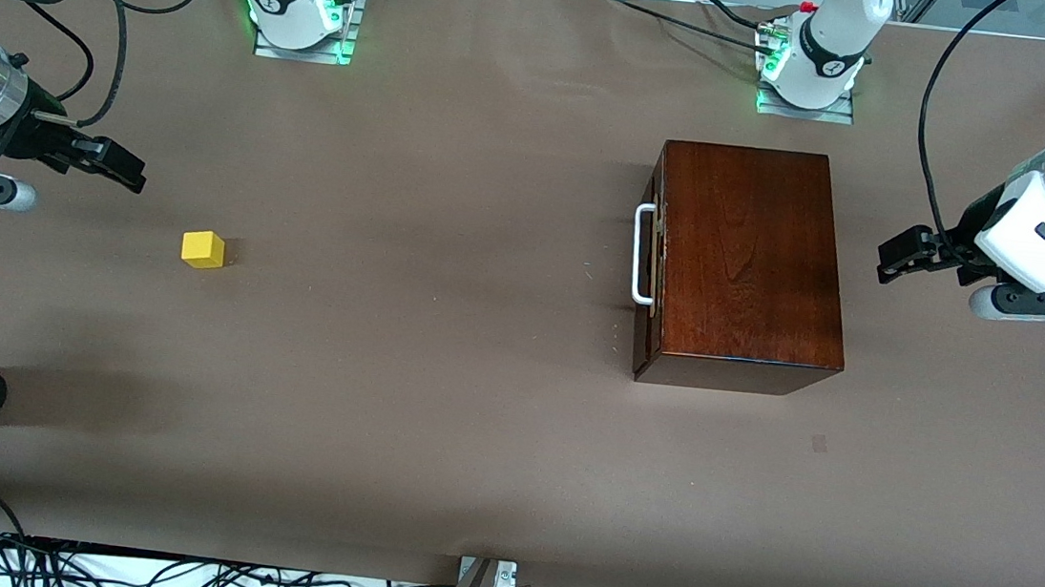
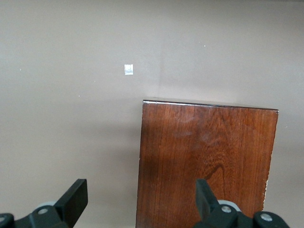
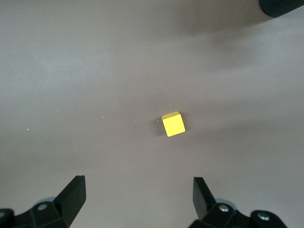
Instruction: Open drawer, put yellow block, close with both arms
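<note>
A glossy dark mahogany rectangular box (image 1: pixel 746 262) stands on the brown paper-covered counter (image 1: pixel 438 372), toward the left arm's end of it. This box is the landmark for everything else. Its drawer (image 1: pixel 652 258), with a dark reddish-brown front, is pushed fully in, flush with the box, so nothing of the drawer's inside shows and its contents cannot be told. A white loop handle (image 1: pixel 643 253) stands out from the drawer front, on the side of the box that faces the right arm's end of the counter.

The small bright yellow cube block (image 1: pixel 203 249) sits on the bare counter, well apart from the box, toward the right arm's end and slightly nearer the front camera than the handle. It is outside the drawer and touches nothing but the counter.

The left claw (image 1: pixel 900 254) hangs above the counter just beside the box, off the end away from the drawer front; its two black fingers (image 2: pixel 73 199) are spread wide and hold nothing, and the left wrist view looks down on the box's polished top (image 2: pixel 204 161).

The right claw (image 1: pixel 118 165) hangs above the counter near the yellow block (image 3: pixel 173 124), well apart from the box; its fingers (image 3: pixel 71 194) are also spread apart and empty, with the block lying on the counter below them, untouched.
</note>
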Motion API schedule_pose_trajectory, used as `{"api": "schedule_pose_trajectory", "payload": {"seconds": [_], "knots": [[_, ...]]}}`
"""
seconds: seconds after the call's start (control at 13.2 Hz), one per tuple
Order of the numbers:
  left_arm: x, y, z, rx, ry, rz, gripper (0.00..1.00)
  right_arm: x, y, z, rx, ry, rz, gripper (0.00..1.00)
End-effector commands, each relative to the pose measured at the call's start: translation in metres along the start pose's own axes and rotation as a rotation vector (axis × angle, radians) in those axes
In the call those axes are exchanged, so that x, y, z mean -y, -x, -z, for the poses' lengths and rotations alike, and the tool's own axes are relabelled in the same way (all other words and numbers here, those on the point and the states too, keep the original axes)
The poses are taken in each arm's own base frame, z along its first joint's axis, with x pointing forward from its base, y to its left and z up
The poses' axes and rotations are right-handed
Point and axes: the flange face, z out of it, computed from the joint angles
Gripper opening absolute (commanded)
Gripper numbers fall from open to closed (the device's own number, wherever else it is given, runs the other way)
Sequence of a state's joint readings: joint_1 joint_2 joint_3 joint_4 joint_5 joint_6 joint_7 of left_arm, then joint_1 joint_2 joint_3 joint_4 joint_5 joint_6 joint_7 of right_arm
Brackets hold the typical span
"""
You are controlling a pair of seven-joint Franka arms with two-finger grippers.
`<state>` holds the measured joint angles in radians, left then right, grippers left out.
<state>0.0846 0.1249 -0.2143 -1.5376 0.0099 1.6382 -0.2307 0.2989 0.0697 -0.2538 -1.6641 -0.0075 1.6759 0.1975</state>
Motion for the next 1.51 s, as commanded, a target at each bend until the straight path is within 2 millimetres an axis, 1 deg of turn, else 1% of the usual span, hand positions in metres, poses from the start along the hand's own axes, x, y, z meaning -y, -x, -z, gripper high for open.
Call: {"api": "schedule_pose_trajectory", "payload": {"seconds": [0.0, 0.38, 0.53, 0.76, 0.91, 1.06, 1.13, 1.21, 1.36, 1.43], "knots": [[0.001, -0.001, 0.006, -0.004, -0.025, -0.001, 1.00, -0.001, -0.001, 0.001, -0.007, -0.003, -0.010, 1.00], [0.005, -0.001, 0.005, 0.004, -0.024, 0.013, 1.00, -0.001, -0.001, -0.002, -0.002, -0.002, -0.007, 1.00], [0.013, -0.002, 0.006, 0.005, -0.011, 0.041, 1.00, -0.001, 0.000, -0.004, 0.002, -0.001, -0.001, 1.00], [0.021, -0.005, 0.005, 0.006, -0.020, 0.056, 1.00, -0.001, 0.001, -0.005, 0.010, 0.002, 0.001, 1.00], [0.020, -0.005, 0.001, 0.016, -0.010, 0.064, 1.00, -0.003, 0.002, -0.009, 0.019, 0.003, 0.013, 1.00], [0.002, -0.002, -0.002, 0.021, -0.009, 0.132, 1.00, -0.004, 0.003, -0.016, 0.028, 0.003, 0.038, 1.00], [-0.013, 0.001, -0.004, 0.022, -0.011, 0.150, 1.00, -0.007, 0.003, -0.017, 0.032, 0.002, 0.036, 1.00], [-0.022, 0.004, -0.004, 0.024, -0.013, 0.138, 1.00, -0.008, 0.003, -0.019, 0.035, 0.003, 0.034, 1.00], [-0.025, 0.005, -0.006, 0.029, -0.011, 0.138, 1.00, -0.008, 0.004, -0.021, 0.038, 0.003, 0.034, 1.00], [-0.029, 0.004, -0.012, 0.041, -0.012, 0.125, 1.00, -0.008, 0.004, -0.021, 0.038, 0.004, 0.035, 1.00]]}}
